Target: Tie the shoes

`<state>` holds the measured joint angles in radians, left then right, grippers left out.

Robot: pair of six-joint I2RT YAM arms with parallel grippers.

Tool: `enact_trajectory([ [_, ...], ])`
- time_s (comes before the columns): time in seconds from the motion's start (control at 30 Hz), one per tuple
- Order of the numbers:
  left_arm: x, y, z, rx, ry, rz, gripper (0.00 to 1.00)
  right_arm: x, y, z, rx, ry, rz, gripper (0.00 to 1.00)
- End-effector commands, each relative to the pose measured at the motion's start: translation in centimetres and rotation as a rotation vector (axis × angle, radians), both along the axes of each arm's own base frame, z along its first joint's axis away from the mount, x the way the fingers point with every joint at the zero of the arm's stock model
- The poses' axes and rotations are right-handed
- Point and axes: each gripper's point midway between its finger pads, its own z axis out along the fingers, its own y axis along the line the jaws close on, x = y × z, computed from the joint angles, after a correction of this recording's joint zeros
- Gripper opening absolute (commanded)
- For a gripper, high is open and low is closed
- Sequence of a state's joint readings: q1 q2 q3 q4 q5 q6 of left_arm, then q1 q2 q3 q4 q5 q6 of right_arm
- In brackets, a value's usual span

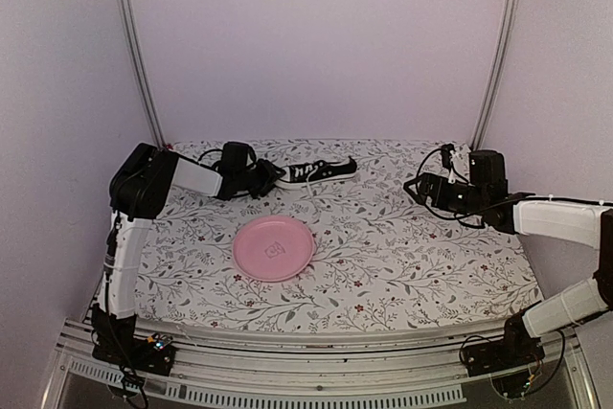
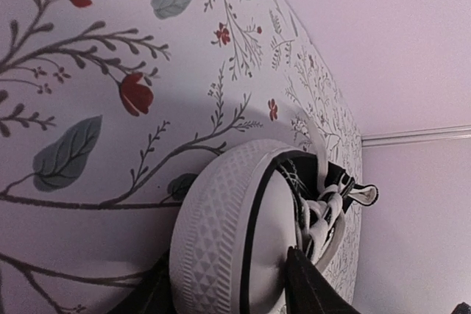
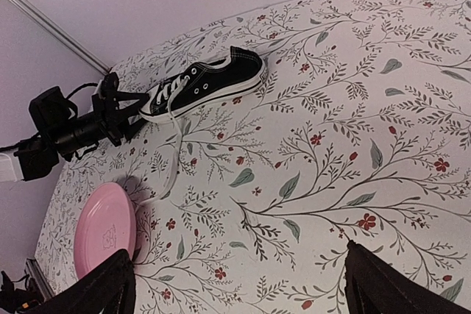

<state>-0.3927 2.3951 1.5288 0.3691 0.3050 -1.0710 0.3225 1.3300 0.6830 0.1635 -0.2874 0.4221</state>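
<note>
1. Showing a black low-top sneaker point(image 1: 321, 171) in the upper middle of the overhead frame, standing upright on a floral tablecloth point(image 1: 402, 256), toe pointing left and heel pointing right.
2. Trailing loose from the eyelets, untied white laces point(image 3: 173, 154), with one strand running down the right wrist frame toward a pink plate point(image 1: 254, 248), which is sitting at the centre of the overhead frame apart from the shoe.
3. Straddling the white toe cap point(image 2: 221, 233) from the left of the overhead frame, the left gripper point(image 1: 266, 179), with one dark finger showing on each side at the bottom of the left wrist frame. Impossible to tell whether clamping the rubber or only flanking it.
4. Hovering at the right of the overhead frame, well apart from the shoe, the right gripper point(image 3: 243, 284), fingers spread wide with nothing between them.
5. Risking a slip: squeezing a rounded, smooth rubber toe could be squirting the sneaker out toward the back wall.
6. Risking a twist or tip: holding only the toe, with the heel free, could be letting the shoe swing once a lace is pulled.
7. Risking a snag: dragging the shoe could be pulling the trailing strand under the sole.
</note>
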Motion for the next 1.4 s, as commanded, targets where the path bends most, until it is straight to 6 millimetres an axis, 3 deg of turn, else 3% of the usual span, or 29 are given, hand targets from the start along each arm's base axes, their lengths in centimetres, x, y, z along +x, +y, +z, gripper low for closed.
enact_trajectory([
  [0.0, -0.4, -2.3, 0.2, -0.037, -0.03, -0.052, 0.39, -0.4, -0.3, 0.5, -0.023, -0.018, -0.01, 0.99],
  [0.13, -0.3, -3.4, 4.0, -0.043, -0.15, -0.093, 0.15, -0.7, -0.9, 0.6, -0.042, -0.02, -0.031, 0.99],
  [0.23, -0.6, -4.7, 8.5, -0.029, -0.282, -0.141, 0.0, -0.8, -1.5, 0.9, -0.051, -0.031, -0.057, 0.99],
  [0.33, -2.0, -6.5, 13.4, -0.022, -0.431, -0.21, 0.0, -1.0, -2.2, 1.2, -0.054, -0.036, -0.096, 0.99],
  [0.5, -6.6, -10.0, 22.3, 0.038, -0.713, -0.348, 0.0, -1.3, -2.4, 2.4, -0.05, -0.057, -0.102, 0.99],
  [0.7, -15.2, -12.7, 31.2, 0.174, -1.017, -0.538, 0.0, -2.7, -1.5, 6.5, -0.039, -0.135, -0.009, 0.99],
  [0.87, -20.5, -12.2, 32.7, 0.313, -1.044, -0.657, 0.0, -4.8, -1.4, 10.8, -0.002, -0.224, 0.034, 0.99],
  [1.07, -26.5, -9.2, 33.8, 0.414, -1.029, -0.757, 0.0, -8.2, -0.5, 14.9, 0.065, -0.349, 0.147, 0.99],
  [1.27, -31.3, -4.4, 36.3, 0.476, -1.0, -0.774, 0.0, -11.3, 2.2, 15.9, 0.135, -0.396, 0.384, 0.99],
  [1.37, -33.3, -2.2, 37.2, 0.494, -0.978, -0.778, 0.0, -11.6, 2.6, 15.1, 0.16, -0.373, 0.412, 0.99],
])
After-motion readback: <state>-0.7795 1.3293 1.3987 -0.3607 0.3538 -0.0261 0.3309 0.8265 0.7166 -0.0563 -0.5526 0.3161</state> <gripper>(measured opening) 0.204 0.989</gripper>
